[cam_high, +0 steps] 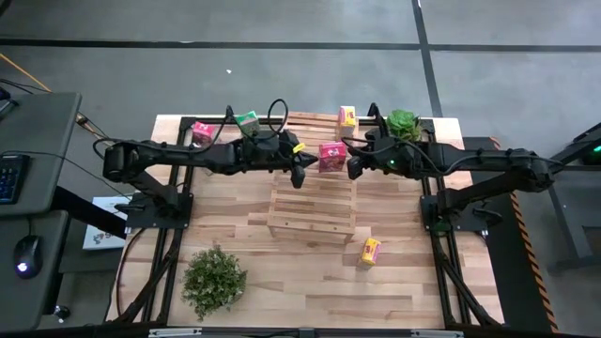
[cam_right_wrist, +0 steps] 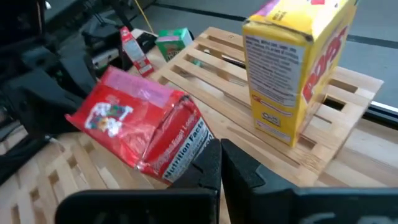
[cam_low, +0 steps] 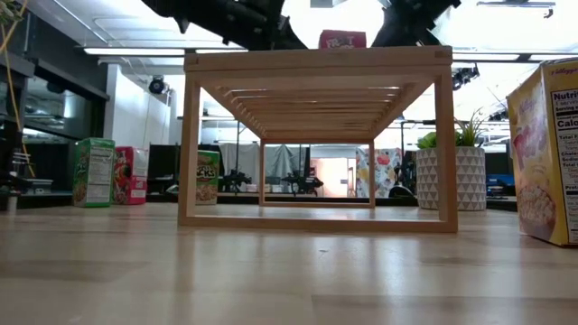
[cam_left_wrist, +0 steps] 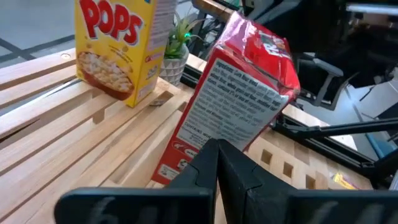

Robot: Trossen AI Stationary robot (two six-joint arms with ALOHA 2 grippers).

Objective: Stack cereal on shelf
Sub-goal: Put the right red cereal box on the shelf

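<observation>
So both grippers are pinched shut, holding nothing, with the small pink-red cardboard cereal box [cam_high: 331,156] tilted on the light-wood slatted shelf [cam_high: 313,214] between the left gripper [cam_high: 298,178] and right gripper [cam_high: 355,170]. Looks light, stiff-ish, crushable; I'd grab its narrow sides.

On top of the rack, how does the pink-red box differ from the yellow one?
The pink-red box is tilted and crumpled, with both arms' shut jaws close by it; the yellow box stands upright, square-edged and apart from them. The pink-red box sits nearer the rack's middle, the yellow box at its far edge. Both are small cereal boxes.
</observation>
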